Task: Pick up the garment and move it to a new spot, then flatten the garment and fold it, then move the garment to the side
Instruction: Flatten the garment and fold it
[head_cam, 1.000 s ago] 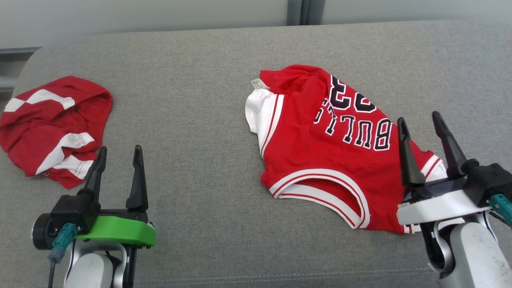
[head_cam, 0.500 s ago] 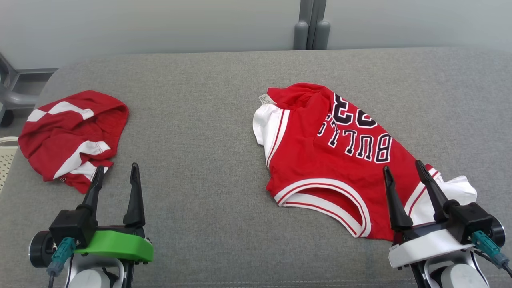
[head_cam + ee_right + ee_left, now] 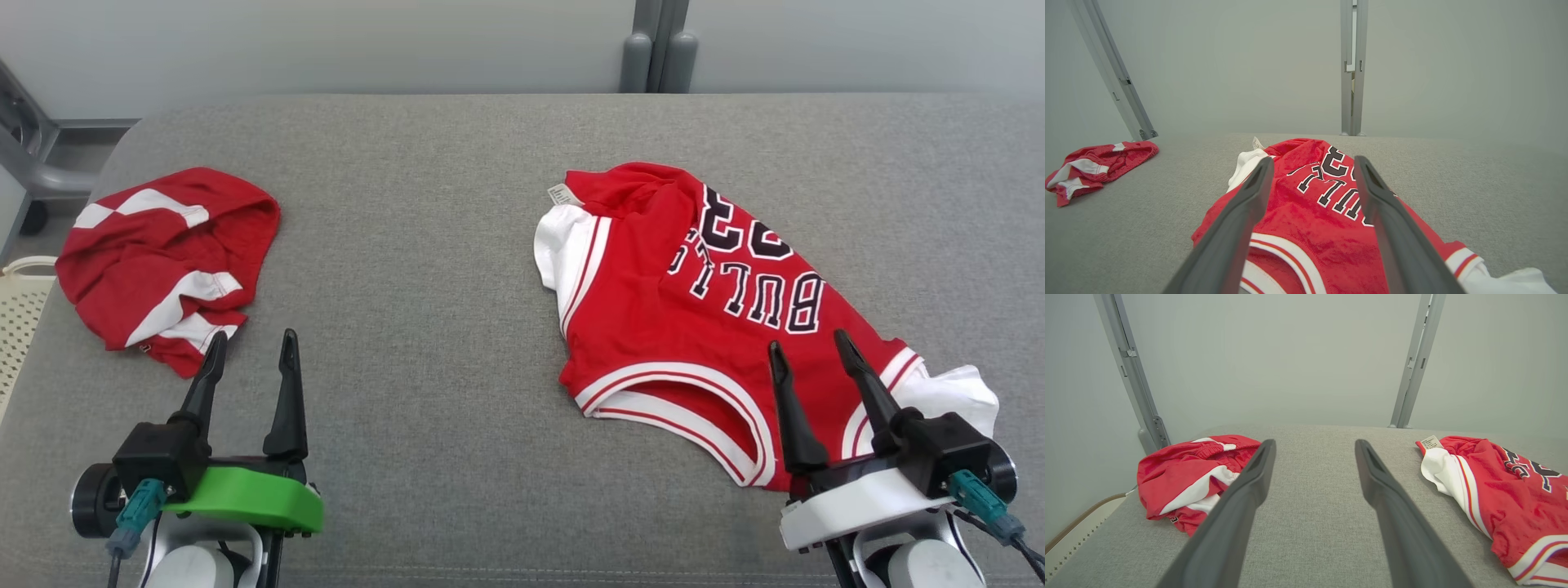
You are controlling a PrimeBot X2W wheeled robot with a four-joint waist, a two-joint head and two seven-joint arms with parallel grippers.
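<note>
Lying rumpled, the jersey [image 3: 694, 327] shows BULLS overhead (right claw [image 3: 1313, 161] crosses it wrist-side).

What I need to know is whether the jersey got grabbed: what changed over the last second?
The right hand drew back toward the robot over the jersey, uncovering its white sleeve; the camera shifted too. Nothing grasped: it and the left hand stay open; both garments lie as before.
</note>
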